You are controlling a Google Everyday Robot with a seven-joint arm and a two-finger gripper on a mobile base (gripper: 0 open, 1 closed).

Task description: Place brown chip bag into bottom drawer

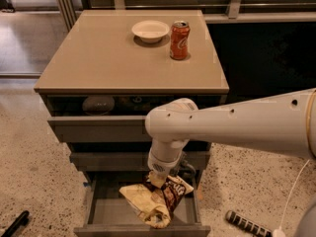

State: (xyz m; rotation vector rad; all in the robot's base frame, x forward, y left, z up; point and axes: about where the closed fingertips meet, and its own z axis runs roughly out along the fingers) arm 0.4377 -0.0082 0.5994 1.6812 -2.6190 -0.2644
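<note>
The claw [159, 178] hangs just above the open, grey-lined bottom drawer [104, 212]. Directly beneath the claw and touching it, the crumpled brown-and-tan foil chip bag [154, 201] hangs from the claw over the drawer, its long axis slanting toward the drawer front. The claw grips the bag.

Bag [148, 202] crinkled glossy foil; drawer [104, 212] smooth matt grey; can [179, 40] shiny metal; bowl [150, 31] matt; gripper [159, 178] smooth white plastic, at bag over drawer

No text is legible on the soda can [179, 40] or the brown chip bag [157, 204] beneath the tool [159, 178].
</note>
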